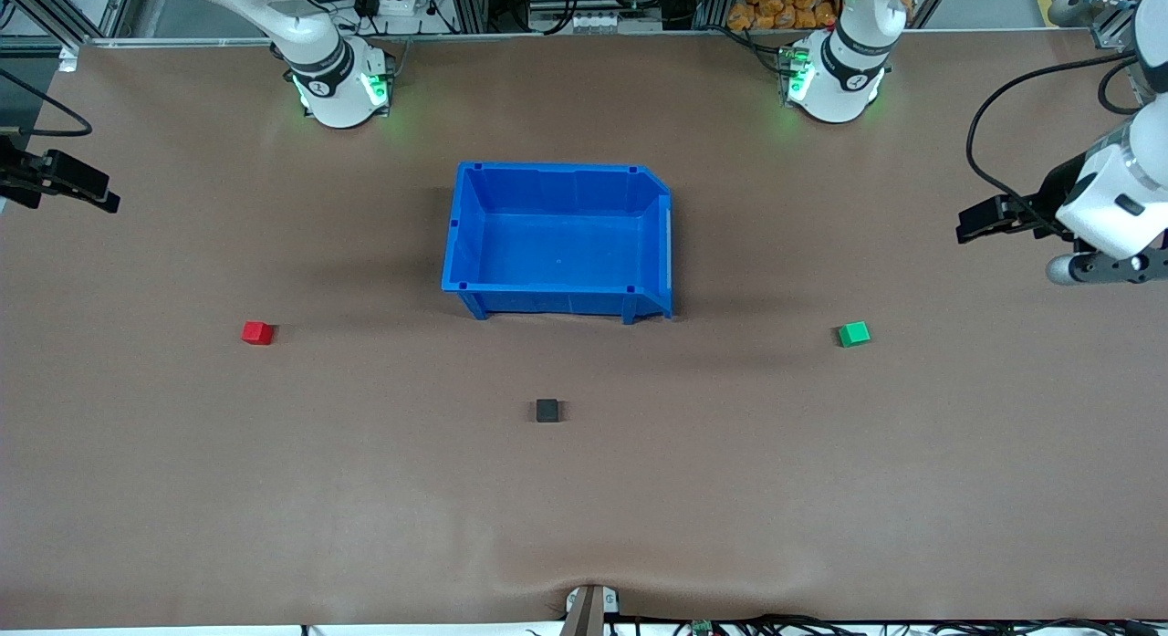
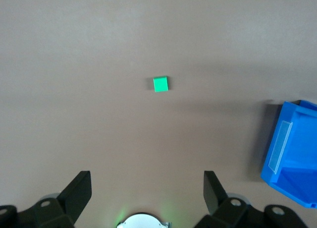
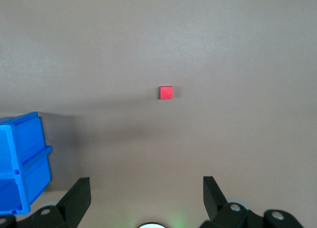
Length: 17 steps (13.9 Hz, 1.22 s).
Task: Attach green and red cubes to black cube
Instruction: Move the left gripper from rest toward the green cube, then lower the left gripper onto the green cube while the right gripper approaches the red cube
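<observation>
Inventory, ref. = large blue plastic bin [image 1: 558, 184], w/ nothing in it:
- small matte black cube [image 1: 547, 411]: nearer cam than bin.
- small bright red cube [image 1: 257, 332]: toward right arm's end.
- small bright green cube [image 1: 854, 334]: toward left arm's end.
- left gripper [image 1: 969, 224], right gripper [image 1: 102, 198]: both spread, empty, high over table ends.
Status: nothing attached; all three cubes still to join.

No text, label, brand or number can be read anywhere in these views. The red cube [image 1: 257, 332], the green cube [image 1: 854, 334] and the black cube [image 1: 547, 410] have plain faces; the blue bin [image 1: 557, 291] has a pale patch on one end. Each robot base [image 1: 342, 87] has a small dark mark on its black ring at about 10 or 2 o'clock from the bin; it may be a digit or logo, but it cannot be made out.
</observation>
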Each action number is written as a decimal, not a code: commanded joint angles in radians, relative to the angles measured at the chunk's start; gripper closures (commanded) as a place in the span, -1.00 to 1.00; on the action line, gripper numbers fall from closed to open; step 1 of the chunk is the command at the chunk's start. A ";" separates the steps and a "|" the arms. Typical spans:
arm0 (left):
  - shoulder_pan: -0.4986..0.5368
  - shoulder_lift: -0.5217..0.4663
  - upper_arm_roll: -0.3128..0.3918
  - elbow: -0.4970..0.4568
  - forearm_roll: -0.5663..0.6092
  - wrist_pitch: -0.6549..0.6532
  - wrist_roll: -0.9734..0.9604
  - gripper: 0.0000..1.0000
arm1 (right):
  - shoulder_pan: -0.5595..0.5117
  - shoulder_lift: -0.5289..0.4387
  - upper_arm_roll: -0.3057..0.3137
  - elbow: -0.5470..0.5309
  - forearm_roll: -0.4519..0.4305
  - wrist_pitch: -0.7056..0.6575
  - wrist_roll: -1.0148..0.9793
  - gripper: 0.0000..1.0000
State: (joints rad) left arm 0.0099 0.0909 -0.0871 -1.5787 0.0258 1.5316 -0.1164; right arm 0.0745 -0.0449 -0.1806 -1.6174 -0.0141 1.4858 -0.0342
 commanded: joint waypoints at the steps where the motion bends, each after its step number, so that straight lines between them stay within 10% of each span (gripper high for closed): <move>1: -0.001 0.062 -0.003 0.003 0.019 -0.007 0.001 -1.00 | -0.007 0.006 0.003 -0.006 -0.001 0.007 -0.012 -1.00; 17: -0.004 0.247 -0.003 -0.182 0.049 0.401 0.000 -1.00 | -0.001 0.062 0.004 -0.006 -0.001 0.037 -0.013 -1.00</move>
State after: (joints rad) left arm 0.0076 0.3367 -0.0880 -1.7069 0.0572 1.8559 -0.1163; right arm 0.0748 0.0101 -0.1792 -1.6190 -0.0141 1.5019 -0.0342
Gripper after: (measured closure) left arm 0.000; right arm 0.000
